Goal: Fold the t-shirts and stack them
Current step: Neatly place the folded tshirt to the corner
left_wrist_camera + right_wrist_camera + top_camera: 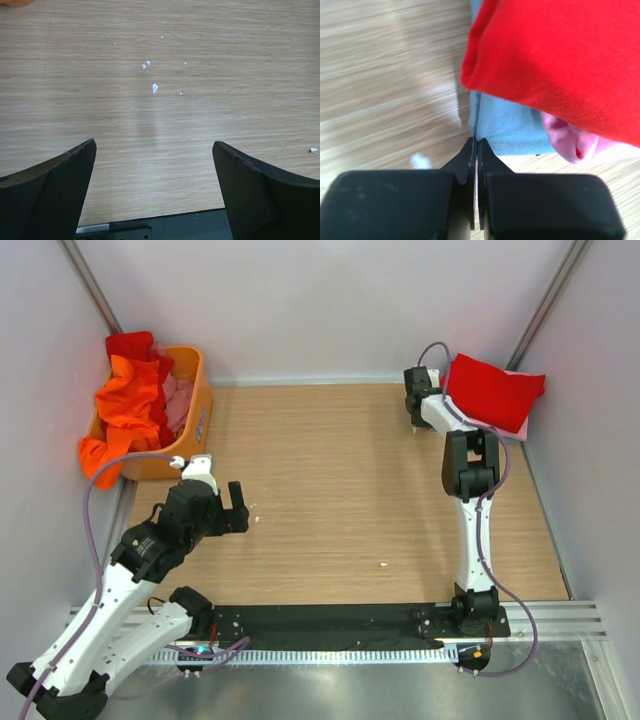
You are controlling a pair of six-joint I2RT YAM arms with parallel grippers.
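Along the near edge runs a black strip (330, 625) where both arms are bolted; the left arm (150, 540) bends low at the near left, its jaws spread wide with nothing between them, hanging over bare wooden surface (340, 490) dotted with small white flecks (155, 88); the right arm (470, 470) reaches up to the far right corner, its jaws pressed together on the edge of a grey-blue t-shirt (512, 125); that shirt lies folded in a stack, under a folded red t-shirt (492, 390), with a pink t-shirt (565, 140) showing lower down; at the far left stands an orange basket (197, 410), an orange t-shirt (128, 405) spilling over its near rim, crumpled red cloth (130, 343) and pink cloth (178, 400) inside.
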